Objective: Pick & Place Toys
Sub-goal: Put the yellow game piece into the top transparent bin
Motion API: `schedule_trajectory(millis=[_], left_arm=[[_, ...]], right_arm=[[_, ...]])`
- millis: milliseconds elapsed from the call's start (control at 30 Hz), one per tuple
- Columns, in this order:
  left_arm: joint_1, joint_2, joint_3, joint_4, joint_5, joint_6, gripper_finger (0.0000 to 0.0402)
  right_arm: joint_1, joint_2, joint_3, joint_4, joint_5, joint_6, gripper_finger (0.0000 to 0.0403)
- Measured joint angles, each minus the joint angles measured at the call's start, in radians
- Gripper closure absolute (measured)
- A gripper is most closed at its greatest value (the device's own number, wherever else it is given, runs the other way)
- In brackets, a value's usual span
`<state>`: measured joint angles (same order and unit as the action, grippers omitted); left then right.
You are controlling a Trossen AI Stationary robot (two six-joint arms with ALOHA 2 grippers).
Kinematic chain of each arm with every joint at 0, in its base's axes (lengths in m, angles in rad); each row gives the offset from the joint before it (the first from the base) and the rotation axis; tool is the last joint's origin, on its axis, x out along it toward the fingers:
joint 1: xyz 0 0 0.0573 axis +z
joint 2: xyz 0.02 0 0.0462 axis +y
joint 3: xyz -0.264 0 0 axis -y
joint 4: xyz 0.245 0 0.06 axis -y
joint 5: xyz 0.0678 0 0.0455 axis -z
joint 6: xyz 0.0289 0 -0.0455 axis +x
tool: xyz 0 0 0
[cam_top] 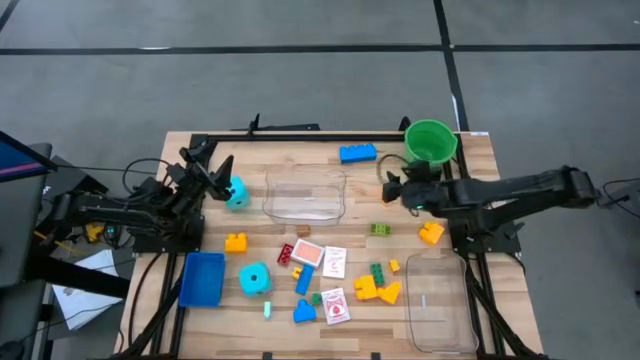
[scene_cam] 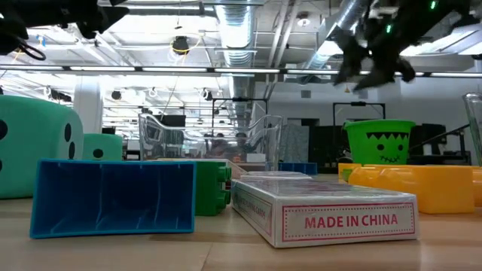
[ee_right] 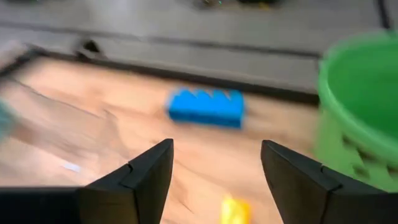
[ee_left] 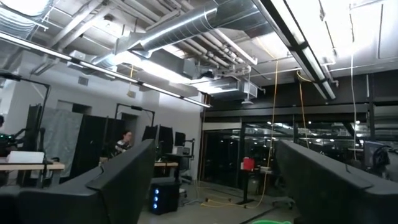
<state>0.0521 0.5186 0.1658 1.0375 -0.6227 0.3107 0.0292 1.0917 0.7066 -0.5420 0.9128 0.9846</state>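
Left pincer [cam_top: 213, 165] wide and empty by teal die [cam_top: 236, 193]; right pincer [cam_top: 389, 187] parted, empty.

Place: a robotics lab in an open industrial hall.
Ceiling: exposed silver ducts [ee_left: 186, 34], pipes, strip lights.
Floor: grey, marked with dark tape lines [cam_top: 445, 40].
Background: desks with monitors [ee_left: 163, 134], a seated person [ee_left: 123, 144], glass partitions.
Workbench: wooden table [cam_top: 300, 150] on a black frame.

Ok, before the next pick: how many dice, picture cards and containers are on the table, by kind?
teal dice: 2
picture cards: 3
clear tubs: 2
blue tray: 1
green bucket: 1
Total: 9
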Motion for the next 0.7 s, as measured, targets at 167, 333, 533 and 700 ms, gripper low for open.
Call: schedule_trajectory(millis=[167, 333, 533, 700], left_arm=[[0.000, 0.000, 0.000, -0.002, -0.019, 0.000, 0.0077], [0.000, 0.000, 0.000, -0.003, -0.023, 0.000, 0.0077], [0.000, 0.000, 0.000, -0.004, -0.022, 0.000, 0.0084], [0.000, 0.000, 0.000, -0.004, -0.022, -0.001, 0.0086]], right_arm=[[0.001, 0.148, 0.018, -0.089, -0.032, 0.214, 0.0168], [-0.007, 0.259, 0.018, -0.078, -0.095, 0.300, 0.0168], [-0.012, 0.326, 0.018, -0.052, -0.156, 0.335, 0.0168], [-0.012, 0.341, 0.018, -0.026, -0.164, 0.328, 0.0168]])
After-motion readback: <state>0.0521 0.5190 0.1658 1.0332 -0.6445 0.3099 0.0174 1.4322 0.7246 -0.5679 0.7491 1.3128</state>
